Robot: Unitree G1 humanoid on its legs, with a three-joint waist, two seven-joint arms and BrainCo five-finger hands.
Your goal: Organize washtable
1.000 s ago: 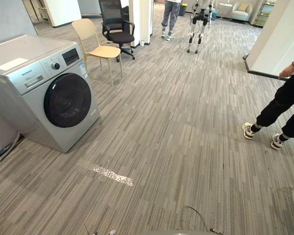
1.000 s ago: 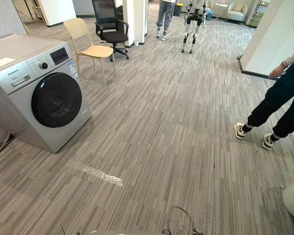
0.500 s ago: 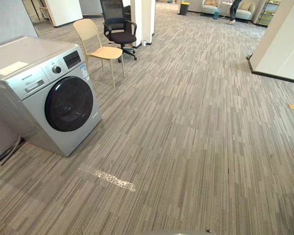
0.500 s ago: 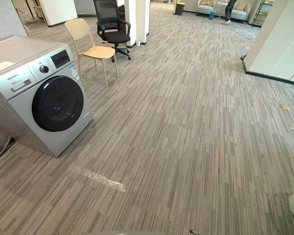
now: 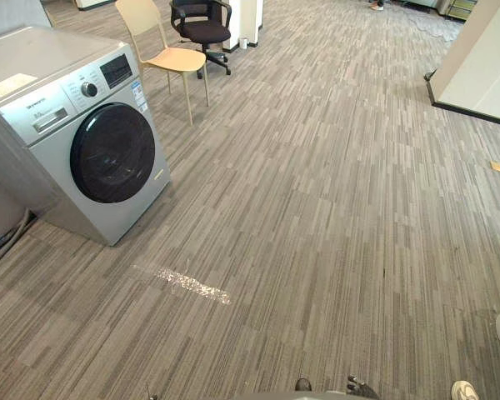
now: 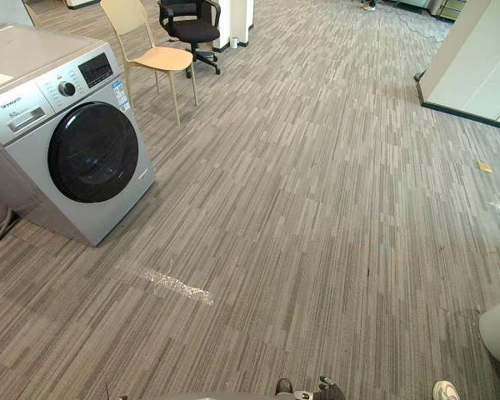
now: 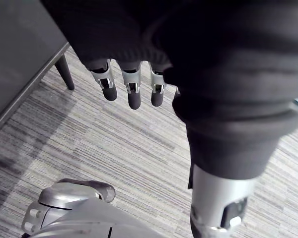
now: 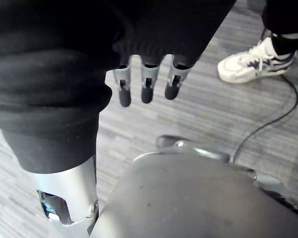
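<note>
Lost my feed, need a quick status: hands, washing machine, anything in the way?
Open, empty: left hand, right hand. Washing machine ahead-left, door shut. Person's shoe on floor, close right.

Items counted: one grey front-loading washing machine (image 5: 83,142); two chairs, made up of one tan chair (image 5: 171,58) and one black office chair (image 5: 202,25); one shiny strip of tape (image 5: 192,285) on the carpet; one small yellow scrap (image 5: 497,167); one person's white shoe (image 8: 253,62); two robot hands, one left hand (image 7: 134,94) and one right hand (image 8: 147,89)
</note>
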